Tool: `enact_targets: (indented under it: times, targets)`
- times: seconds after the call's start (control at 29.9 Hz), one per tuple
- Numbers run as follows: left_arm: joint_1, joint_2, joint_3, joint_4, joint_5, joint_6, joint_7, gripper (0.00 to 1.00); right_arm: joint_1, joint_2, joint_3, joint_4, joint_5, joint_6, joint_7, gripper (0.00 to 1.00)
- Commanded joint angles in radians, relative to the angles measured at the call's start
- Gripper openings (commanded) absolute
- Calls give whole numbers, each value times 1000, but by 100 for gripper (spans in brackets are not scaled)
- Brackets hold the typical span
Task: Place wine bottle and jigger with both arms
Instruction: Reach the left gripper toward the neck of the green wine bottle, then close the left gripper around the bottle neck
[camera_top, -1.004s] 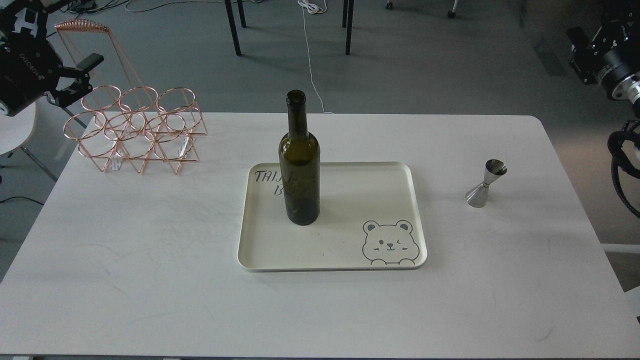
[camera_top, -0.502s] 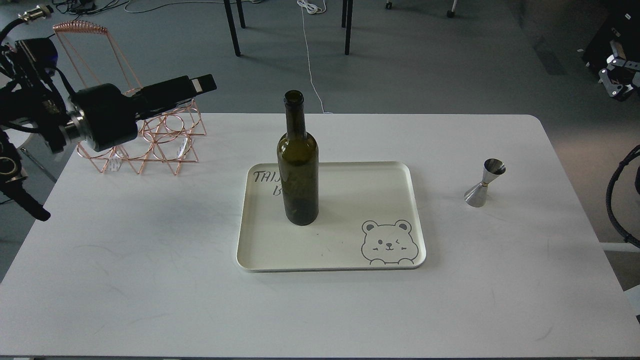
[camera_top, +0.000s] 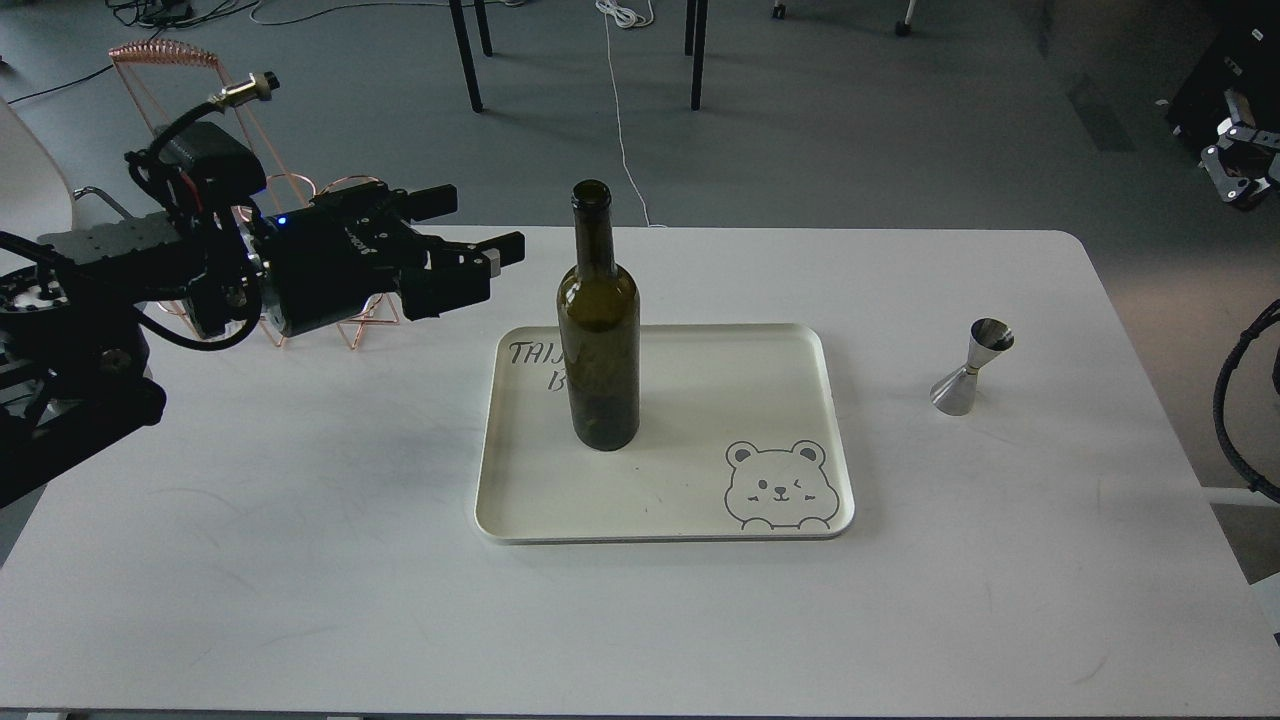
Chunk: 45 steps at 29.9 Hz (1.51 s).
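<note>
The wine bottle (camera_top: 598, 330) stands upright on the left part of a cream tray (camera_top: 838, 430) with a bear drawing. The jigger (camera_top: 970, 368) stands on the white table to the right of the tray, apart from it. My left gripper (camera_top: 478, 226) is open and empty, level with the bottle's shoulder, a short gap to its left, with its fingers pointing at it. My right gripper (camera_top: 1238, 162) shows small at the right edge, high and far behind the jigger. Its fingers cannot be told apart.
A copper wire bottle rack (camera_top: 160, 52) stands at the table's back left, mostly hidden behind my left arm. The white table (camera_top: 300, 560) has its edge near the bottom of the view. Chair legs and cables are on the floor behind the table.
My left arm has swung in from the far left, past the rack, toward the bottle, and its fingers now show spread apart. The right arm shifted at the right edge. Bottle and jigger have not moved.
</note>
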Motion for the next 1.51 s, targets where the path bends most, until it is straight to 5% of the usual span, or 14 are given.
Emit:
enact_targets:
  times: [0.0,1.17,1.27,1.47]
  targets:
    - [-1,-21,1,0,17,0,0,98,0,-4,1,-1,0,0,-1,99]
    - [-21,-196,9,69,178,61,40,89,2,-19,4,1,0,-4,-7,99]
    - [-21,-211,9,75,177,61,78,79,2,-19,4,1,0,-5,-7,99]
    - [-21,-208,12,74,177,61,74,64,2,-27,4,-1,-2,-5,-7,99]
